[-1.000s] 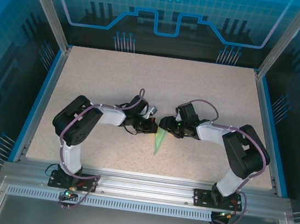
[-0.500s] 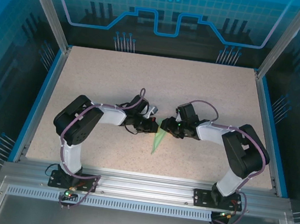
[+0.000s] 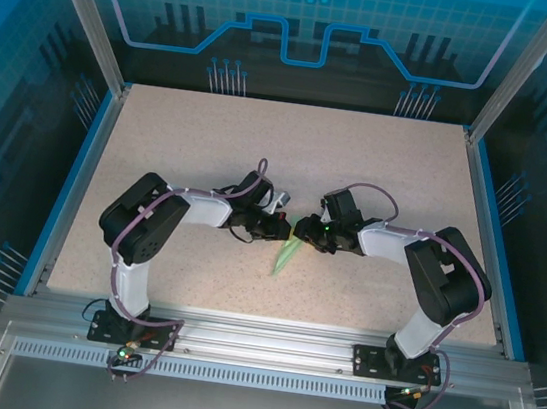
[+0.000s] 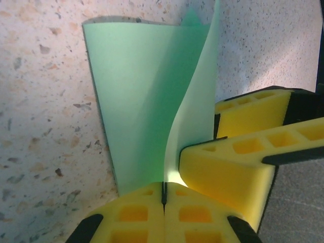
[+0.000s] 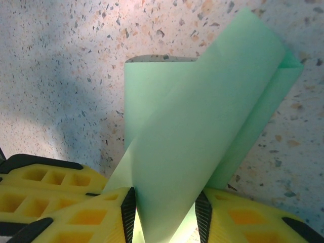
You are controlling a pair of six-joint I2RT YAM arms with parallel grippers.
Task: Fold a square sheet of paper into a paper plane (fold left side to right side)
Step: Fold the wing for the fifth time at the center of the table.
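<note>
Meeting at the middle of the worktop [image 3: 211,146], the two arms bring their end effectors nose to nose at the far end of the paper [image 3: 286,257]. From above, the paper is a slim pale green sliver. Its far end sits between the two end effectors, and its near tip points toward the arm bases, angled slightly left.

The left end effector [image 4: 163,190] is fully closed. Its yellow fingers press together with a thin edge of the paper pinched in the seam between them. In the left wrist view, one layer lies flat on the speckled worktop and widens toward its far edge. A second layer curls upright on the right, just beside the yellow fingers [image 4: 238,162] of the other arm.

The right end effector [image 5: 164,210] has its jaws part-way apart. A folded band of paper passes between them and fills the gap from pad to pad. I cannot tell whether the pads are pressing on it. The band slants up and to the right, ending in a soft, uncreased fold, with a flat layer on the worktop behind it.
</note>
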